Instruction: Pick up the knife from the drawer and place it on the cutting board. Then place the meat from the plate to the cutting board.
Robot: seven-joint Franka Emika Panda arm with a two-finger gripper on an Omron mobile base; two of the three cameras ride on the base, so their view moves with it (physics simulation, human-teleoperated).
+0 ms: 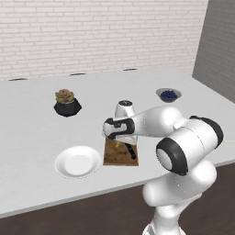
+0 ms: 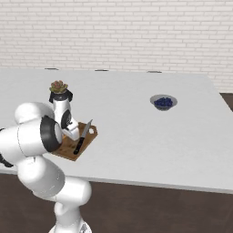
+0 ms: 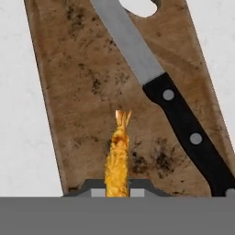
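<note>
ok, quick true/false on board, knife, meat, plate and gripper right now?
1. The slim black-handled knife lies on the brown wooden cutting board. True.
2. The orange-brown piece of meat sits on the round white plate. False: it is over the board, between the gripper's fingertips.
3. The gripper is open. False: shut on the meat.
4. The plate is bare. True.
5. The bowl of blue berries touches the board. False: far apart.
</note>
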